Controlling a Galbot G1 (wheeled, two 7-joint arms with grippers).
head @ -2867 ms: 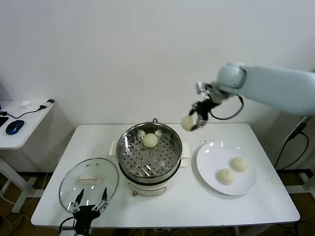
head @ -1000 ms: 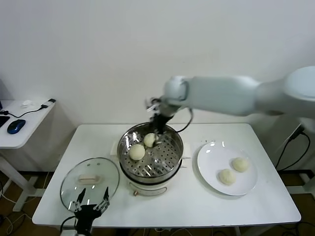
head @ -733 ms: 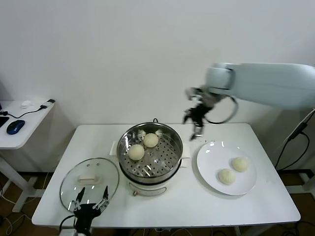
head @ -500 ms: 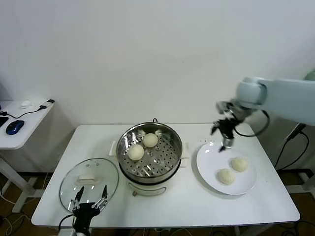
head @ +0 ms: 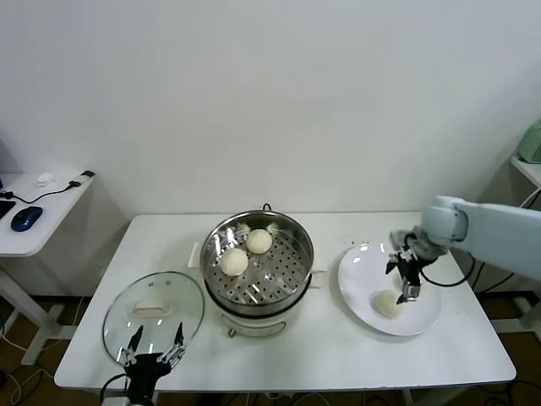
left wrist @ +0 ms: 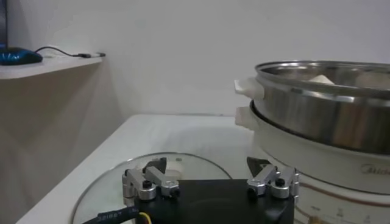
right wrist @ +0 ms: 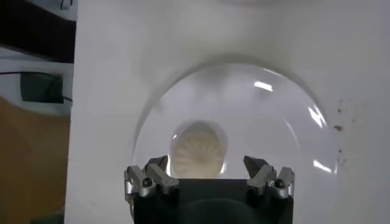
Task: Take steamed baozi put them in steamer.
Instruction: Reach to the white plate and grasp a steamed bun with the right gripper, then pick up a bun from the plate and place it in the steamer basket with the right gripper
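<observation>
Head view shows your left gripper (head: 154,352) parked at the table's (head: 338,355) near edge by the glass lid (head: 153,309), fingers spread. Farther in, the steamer (head: 257,262) holds 2 steamed baozi (head: 234,261). Over on the white plate (head: 420,320), your right gripper (head: 407,276) hangs low with fingers spread and nothing between them. In the right wrist view 1 bun (right wrist: 198,148) lies directly below that gripper, between the fingertips.
</observation>
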